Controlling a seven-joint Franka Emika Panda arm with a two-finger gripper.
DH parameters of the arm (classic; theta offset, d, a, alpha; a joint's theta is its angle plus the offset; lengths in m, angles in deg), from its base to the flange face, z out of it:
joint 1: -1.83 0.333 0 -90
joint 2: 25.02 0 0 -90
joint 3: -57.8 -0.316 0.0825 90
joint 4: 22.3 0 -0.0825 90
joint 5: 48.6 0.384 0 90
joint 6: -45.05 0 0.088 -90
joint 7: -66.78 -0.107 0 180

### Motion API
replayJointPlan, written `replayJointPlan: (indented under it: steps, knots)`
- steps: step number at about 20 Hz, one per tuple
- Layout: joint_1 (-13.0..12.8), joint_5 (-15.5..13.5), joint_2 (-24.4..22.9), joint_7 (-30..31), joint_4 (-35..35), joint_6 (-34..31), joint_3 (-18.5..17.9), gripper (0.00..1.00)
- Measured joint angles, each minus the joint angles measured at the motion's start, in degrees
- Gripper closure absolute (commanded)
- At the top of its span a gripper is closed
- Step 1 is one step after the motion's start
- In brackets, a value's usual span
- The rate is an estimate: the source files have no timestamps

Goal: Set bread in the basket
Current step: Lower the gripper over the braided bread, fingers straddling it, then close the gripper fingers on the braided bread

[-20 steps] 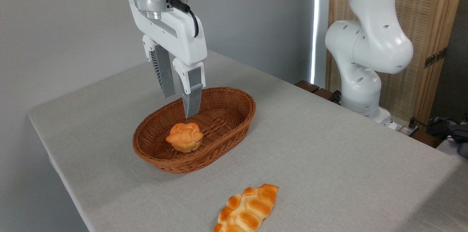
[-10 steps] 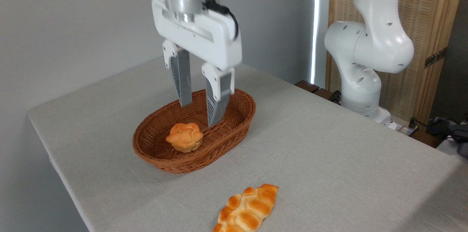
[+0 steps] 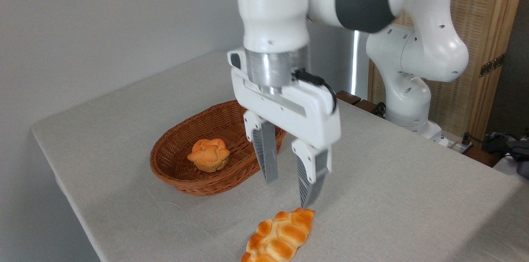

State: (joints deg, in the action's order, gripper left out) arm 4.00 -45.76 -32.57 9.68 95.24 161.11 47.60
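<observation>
- Gripper (image 3: 288, 193) is hanging just above the far tip of the bread, pointing straight down, with its two grey ribbed fingers (image 3: 265, 154) spread wide and nothing between them.
- From this angle the right finger's tip looks like it's almost on the bread's upper end, but I honestly can't tell if it's touching or just floating over it. The left finger ends higher up in the picture, over bare cloth between the bread and the basket.
- The bread (image 3: 281, 236) itself is the long braided loaf, shiny golden-orange with paler seams, lying flat on the table near the front edge. Its lower end runs out of the bottom of the shot.
- Up and to the left of the bread, clearly apart from it, sits the basket (image 3: 182, 176), an oval reddish-brown wicker one with a fat braided rim. The gripper body hides part of its right end.
- Inside the basket, on the side nearer the bread, there's a small flower-shaped bun (image 3: 208, 155), orange, sitting upright on the weave.
- Everything rests on a table (image 3: 392, 196) covered in pale grey cloth.
- Behind and to the right of the bread, past the table's far edge, you can see the white robot base (image 3: 413, 72), with a wooden screen (image 3: 487, 22) behind that.
</observation>
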Motion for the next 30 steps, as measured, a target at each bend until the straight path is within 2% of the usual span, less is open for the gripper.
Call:
replayJointPlan:
  steps: [3, 5, 11, 14, 16, 26, 27, 30]
  knots:
    - [0.02, 0.06, 3.57, -0.22, 3.32, 9.04, -1.67, 0.0]
    - [0.02, 0.06, 5.63, -0.22, 4.19, 11.91, -2.2, 0.0]
    - [-0.14, -0.28, 5.34, -0.2, 4.12, 12.23, -2.2, 0.0]
    - [-0.36, -3.1, 5.12, -0.18, 4.11, 12.23, -2.11, 0.0]
    - [-0.59, -3.88, 5.19, -0.18, 4.16, 12.23, -2.0, 0.0]
    - [-1.67, -4.24, 8.2, -0.12, 4.5, 12.24, -1.35, 0.0]
    - [-1.79, -4.29, 8.37, -0.12, 4.5, 12.24, -1.27, 0.01]
    - [-1.93, -4.42, 8.64, -0.12, 4.5, 12.24, -1.06, 0.2]
